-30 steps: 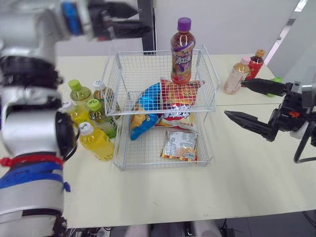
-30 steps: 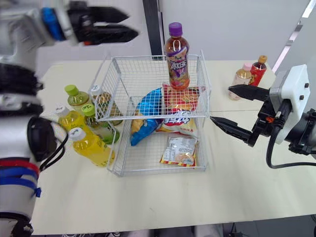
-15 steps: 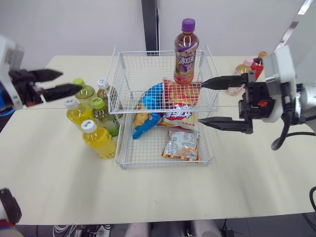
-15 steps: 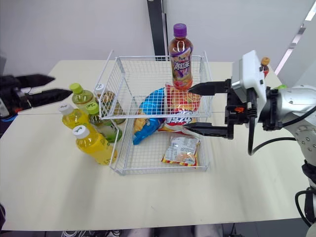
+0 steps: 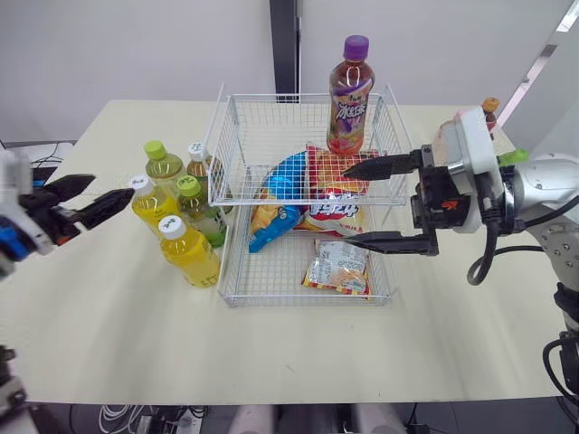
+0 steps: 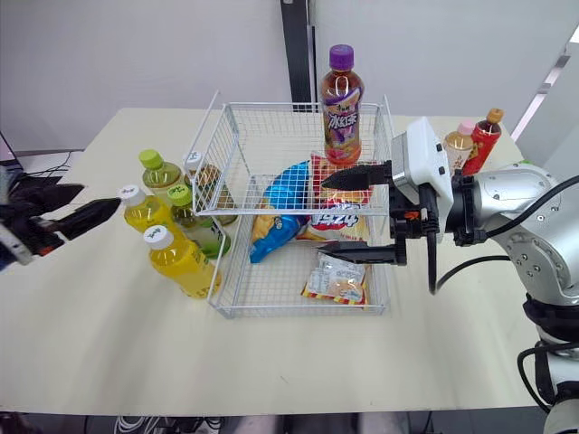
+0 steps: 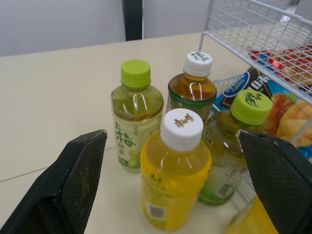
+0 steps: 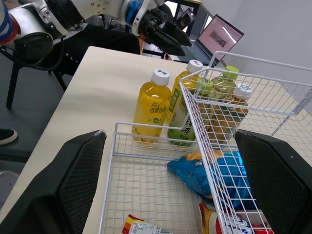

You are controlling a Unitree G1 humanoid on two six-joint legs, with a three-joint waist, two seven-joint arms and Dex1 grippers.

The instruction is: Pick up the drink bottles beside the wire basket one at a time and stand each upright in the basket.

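We've got the left gripper (image 5: 110,187), jaws apart, mid-left of frame, pointing right at the upright yellow bottle (image 5: 149,203) just beside it; the right gripper (image 5: 348,205), also spread, is at the wire basket (image 5: 223,262), farther off.

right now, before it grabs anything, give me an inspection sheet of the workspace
surface: cream table
job's things: wire basket; purple-capped bottle upright at its back; front yellow bottle and four more upright on its left; two bottles far right
clutter: snack bags inside the basket
grippers: left gripper open, facing the left bottles; right gripper open at the basket's right side
cables: black cable looped under right arm
surroundings: dark post behind table
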